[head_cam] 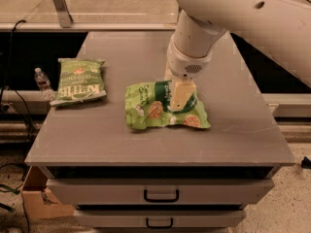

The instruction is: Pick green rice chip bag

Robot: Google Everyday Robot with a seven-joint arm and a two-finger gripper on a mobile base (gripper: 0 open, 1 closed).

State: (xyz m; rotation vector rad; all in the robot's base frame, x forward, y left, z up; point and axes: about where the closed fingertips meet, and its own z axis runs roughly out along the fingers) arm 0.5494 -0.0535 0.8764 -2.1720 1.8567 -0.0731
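The green rice chip bag [148,108] lies flat on the grey cabinet top [146,144], near the middle. It is bright green with a dark panel and pictured tan crisps. My gripper [178,101] hangs from the white arm [194,38] and is down over the bag's right-centre, with one cream finger [181,95] resting against the bag and hiding its lettering.
A smaller paler green Kettle chip bag [79,80] lies at the left side of the top. A small water bottle [43,81] stands beyond the left edge. Two drawers with handles [161,195] are below the front edge. A cardboard box [41,198] sits on the floor at left.
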